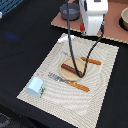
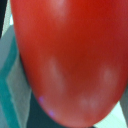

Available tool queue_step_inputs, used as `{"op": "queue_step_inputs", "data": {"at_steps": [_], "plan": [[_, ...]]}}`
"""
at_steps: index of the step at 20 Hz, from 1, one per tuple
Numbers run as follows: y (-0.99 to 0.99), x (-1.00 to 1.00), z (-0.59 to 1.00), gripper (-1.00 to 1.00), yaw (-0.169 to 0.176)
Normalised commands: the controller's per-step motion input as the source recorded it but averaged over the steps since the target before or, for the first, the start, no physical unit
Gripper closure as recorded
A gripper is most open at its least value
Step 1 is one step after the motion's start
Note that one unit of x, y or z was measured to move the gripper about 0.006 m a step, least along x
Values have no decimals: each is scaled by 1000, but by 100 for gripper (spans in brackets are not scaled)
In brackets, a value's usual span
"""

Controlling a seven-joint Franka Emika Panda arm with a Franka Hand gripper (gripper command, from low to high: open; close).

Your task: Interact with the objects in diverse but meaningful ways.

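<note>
Wrist view filled by one red tomato [image 2: 67, 60], right against the camera; the claw is holding it. On the placemat [image 1: 107, 75]: one brown sausage [image 1: 69, 69] on one wooden plate [image 1: 75, 76], one carton [image 1: 35, 86], one fork [image 1: 69, 82], one knife [image 1: 91, 61]. One white piece [image 1: 66, 38] near the mat's far edge.

The arm [image 1: 93, 15] hangs over the far edge (gripper mostly hidden, holding the tomato).

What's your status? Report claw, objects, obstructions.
Claw near the top of exterior view, holding the tomato. Tomato fills wrist view, right at the camera. Stick on plate, carton on mat. Cables hang over the plate.
</note>
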Motion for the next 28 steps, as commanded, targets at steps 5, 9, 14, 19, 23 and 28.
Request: {"op": "queue_step_inputs", "data": {"at_steps": [5, 9, 14, 19, 23, 28], "plan": [[-25, 201, -295, 100, 46], [-116, 494, -129, 100, 5], [-111, 497, -84, 100, 0], [-50, 323, -271, 100, 0], [-3, 44, -476, 100, 2], [0, -37, -246, 100, 3]]}}
